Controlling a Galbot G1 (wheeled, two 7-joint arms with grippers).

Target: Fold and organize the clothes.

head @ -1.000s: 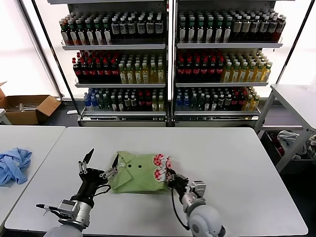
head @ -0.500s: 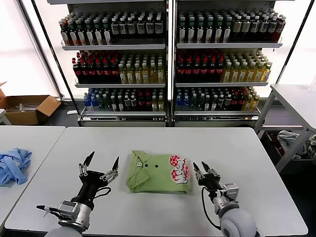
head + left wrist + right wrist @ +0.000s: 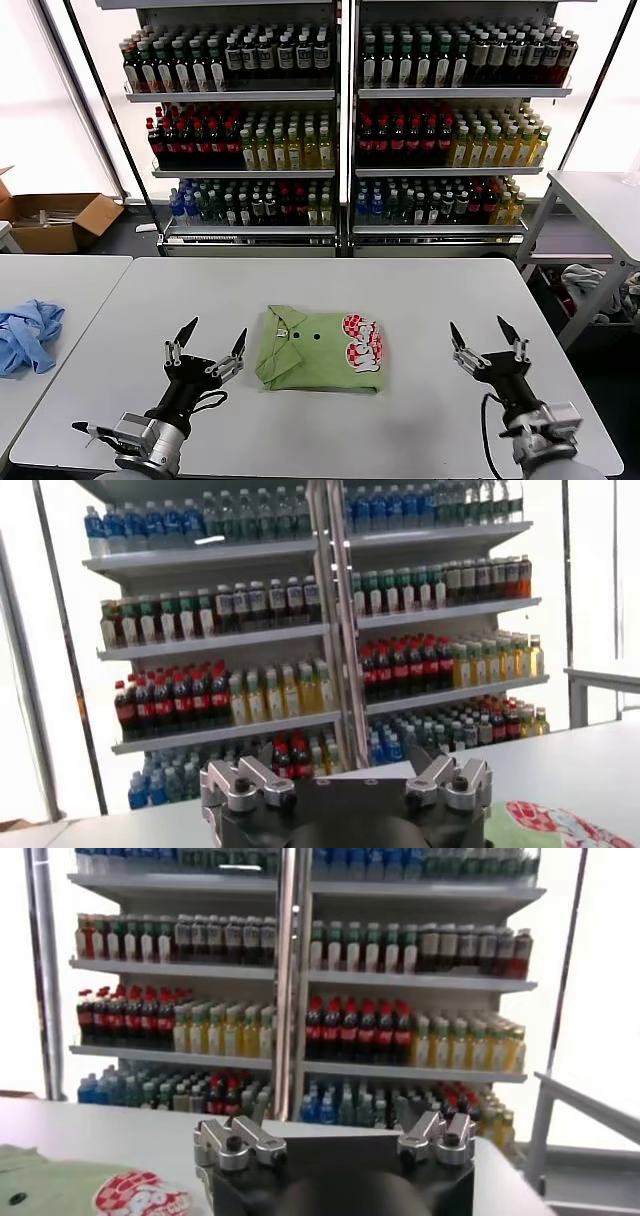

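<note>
I see the folded light green polo shirt [image 3: 320, 351] lying flat at the middle of the white table [image 3: 450, 300], collar toward my left, checkered print toward my right. My left gripper [image 3: 209, 346] hovers just beside its collar edge, fingers spread, empty. My right gripper [image 3: 486, 340] sits well apart, fingers spread, holding nothing

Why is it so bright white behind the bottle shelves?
Head view: daylight floods in behind the shelves, washing the background white, while the polo shirt lies evenly lit on the table. Left wrist view: the same glare whitens the left edge. Right wrist view: it glows on both sides of the shelves.
</note>
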